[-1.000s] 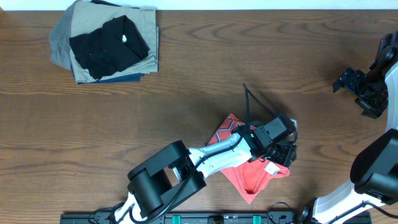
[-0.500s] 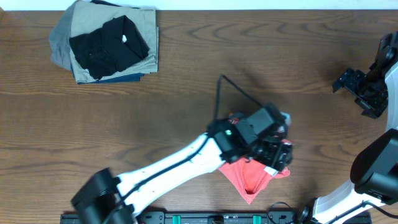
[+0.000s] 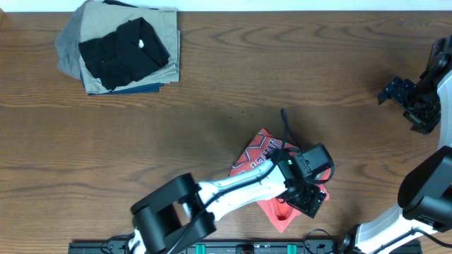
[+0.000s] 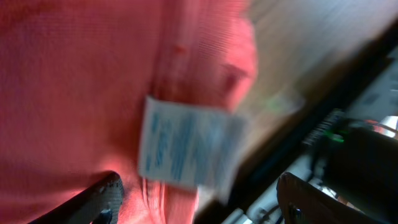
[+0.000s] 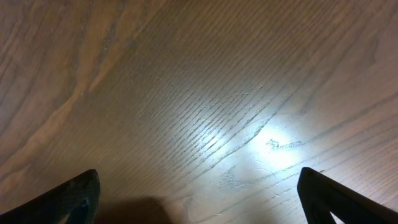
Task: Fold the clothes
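The coral-red T-shirt (image 3: pixel 256 152) lies bunched on the wooden table near the front edge, with its white-outlined lettering showing at the upper left. My left gripper (image 3: pixel 308 196) hovers over the shirt's right part and hides it. In the left wrist view the coral fabric (image 4: pixel 74 81) fills the left part of the frame with the white neck tag (image 4: pixel 186 149) in the middle. The left gripper's (image 4: pixel 199 205) fingers are spread wide, one on the fabric and one past its edge. My right gripper (image 3: pixel 413 106) is open and empty over bare wood (image 5: pixel 199 124) at the far right.
A stack of folded garments (image 3: pixel 120 49), with black on top of khaki, grey and navy, sits at the back left corner. The table's front edge and a black rail (image 3: pixel 240 247) run just below the shirt.
My left arm swung up and back, then came down toward the front edge over the shirt's right side. The shirt lies about as it did before. The right arm has not moved.
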